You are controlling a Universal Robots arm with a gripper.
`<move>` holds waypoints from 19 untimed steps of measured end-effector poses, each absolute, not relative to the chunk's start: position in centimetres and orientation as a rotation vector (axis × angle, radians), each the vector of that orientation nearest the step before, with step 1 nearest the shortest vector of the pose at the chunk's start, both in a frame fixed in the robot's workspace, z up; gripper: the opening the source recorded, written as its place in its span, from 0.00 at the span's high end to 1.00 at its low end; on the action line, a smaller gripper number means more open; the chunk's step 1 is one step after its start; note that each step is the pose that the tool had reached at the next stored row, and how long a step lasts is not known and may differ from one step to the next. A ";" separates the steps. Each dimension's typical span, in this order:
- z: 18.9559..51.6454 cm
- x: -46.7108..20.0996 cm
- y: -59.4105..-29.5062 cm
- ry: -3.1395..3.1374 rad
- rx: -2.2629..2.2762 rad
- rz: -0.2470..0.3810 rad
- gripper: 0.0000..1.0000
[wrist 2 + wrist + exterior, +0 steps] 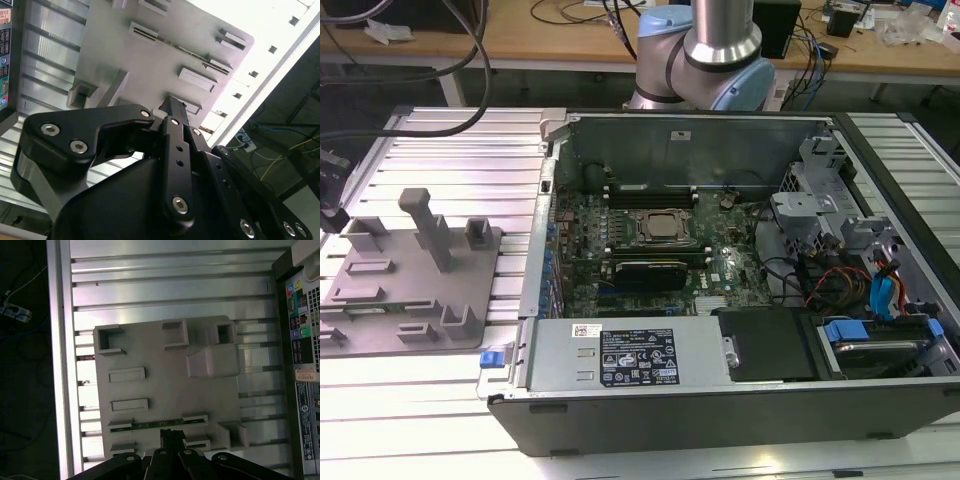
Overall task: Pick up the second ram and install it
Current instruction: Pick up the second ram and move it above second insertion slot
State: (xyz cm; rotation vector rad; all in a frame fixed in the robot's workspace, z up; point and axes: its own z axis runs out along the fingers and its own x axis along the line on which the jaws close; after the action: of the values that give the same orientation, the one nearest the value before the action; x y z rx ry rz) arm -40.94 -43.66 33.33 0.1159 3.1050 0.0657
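With jaws drawn close together and gripping nothing, hangs low over the grey holder tray on the ribbed aluminium table. Stops just beside the second ram in the first wrist view, a thin green stick standing on edge in a tray slot between small end brackets. No contact with it, as far as can be told. Looks down past black linkage onto the same tray in the second wrist view.

Well apart, toward the exterior view's right of the tray: the open computer case, with its motherboard exposed and the CPU socket near the middle. Long memory slots run along either side of the socket. Cannot tell from here whether any slot already carries a stick.

Judged to be at the very start of the job: no grasp made, nothing lifted, nothing carried to the case, nothing seated. All of the pick and all of the install left to do.
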 end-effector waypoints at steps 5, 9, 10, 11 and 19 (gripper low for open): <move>33.3 -40.9 -43.7 3.106 0.104 0.065 0.92; 33.3 -40.9 -43.7 3.107 -0.143 0.069 0.92; 33.3 -40.9 -43.6 3.104 -0.221 0.068 0.92; 33.3 -40.9 -43.6 3.100 -0.278 0.066 0.92; 33.3 -40.9 -43.6 3.034 -0.724 0.066 0.92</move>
State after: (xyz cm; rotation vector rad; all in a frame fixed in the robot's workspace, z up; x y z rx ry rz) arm -40.94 -43.64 33.28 -0.7242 3.0343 0.0660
